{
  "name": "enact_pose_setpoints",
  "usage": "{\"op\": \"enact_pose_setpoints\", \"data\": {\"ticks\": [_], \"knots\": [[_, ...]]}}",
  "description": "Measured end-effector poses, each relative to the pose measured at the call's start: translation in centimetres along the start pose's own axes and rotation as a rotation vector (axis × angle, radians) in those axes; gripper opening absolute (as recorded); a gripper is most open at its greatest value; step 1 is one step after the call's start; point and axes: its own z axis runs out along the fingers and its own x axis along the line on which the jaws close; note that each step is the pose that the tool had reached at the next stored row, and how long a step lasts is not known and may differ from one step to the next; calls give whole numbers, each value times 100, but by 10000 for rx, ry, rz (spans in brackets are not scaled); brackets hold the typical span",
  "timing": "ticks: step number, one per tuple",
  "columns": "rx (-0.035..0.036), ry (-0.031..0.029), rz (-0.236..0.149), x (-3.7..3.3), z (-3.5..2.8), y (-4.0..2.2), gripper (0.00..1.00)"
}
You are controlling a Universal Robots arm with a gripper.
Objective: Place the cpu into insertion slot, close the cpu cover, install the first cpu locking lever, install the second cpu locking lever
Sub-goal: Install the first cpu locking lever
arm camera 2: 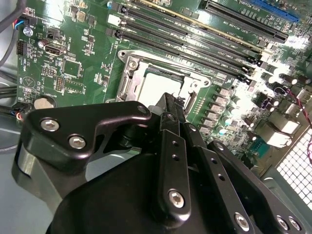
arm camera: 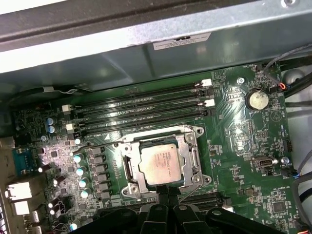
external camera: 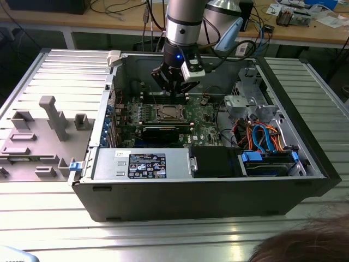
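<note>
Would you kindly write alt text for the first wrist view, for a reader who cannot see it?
The silvery cpu sits in the insertion slot of a green motherboard, framed by the metal cpu cover. The black tool, fingers together, is poised just beside the slot; memory slots lie on its far side.

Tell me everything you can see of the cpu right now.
The cpu is a small flat square chip with a silvery-grey metal top that carries fine print. It lies level in the socket on the green board, squared with it. The metal cover frame lies around its edges. The gripper hangs by one side of the frame, not touching the chip's top.
</note>
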Motion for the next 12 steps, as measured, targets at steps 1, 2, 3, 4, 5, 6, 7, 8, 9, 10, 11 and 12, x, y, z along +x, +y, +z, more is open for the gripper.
{"op": "enact_pose_setpoints", "data": {"ticks": [1,2,3,4,5,6,7,8,9,10,11,12], "knots": [[1,-1,-24,0,0,0,11],[2,-2,-40,0,0,0,11],[2,-3,-51,0,0,0,11],[3,-4,-63,0,0,0,11],[4,-5,-73,0,0,0,11],[4,-6,-90,0,0,0,11],[4,-7,-99,0,0,0,11],[5,-7,-112,0,0,0,11],[6,-8,-123,0,0,0,11],[6,-9,-134,0,0,0,11],[7,-10,-149,0,0,0,11],[7,-11,-161,0,0,0,11]]}}
